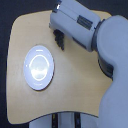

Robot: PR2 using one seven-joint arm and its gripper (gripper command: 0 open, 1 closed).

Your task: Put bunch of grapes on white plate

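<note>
The white plate (38, 67) lies on the exterior view's left half of the wooden table, round, glossy and holding nothing. My grey arm comes in from the upper right. Its dark gripper (59, 41) points down at the table, up and to the right of the plate and apart from its rim. The picture is blurred. I cannot separate the fingers from anything dark between or under them. No bunch of grapes shows as a thing of its own. It may be hidden by the arm or merged with the dark gripper.
The light wooden table (70, 95) has rounded corners and stands against a dark background. My arm's bulky grey forearm (75, 22) and upper body (115, 55) cover the table's upper right part. A whitish stand with dark strips shows below the table's front edge.
</note>
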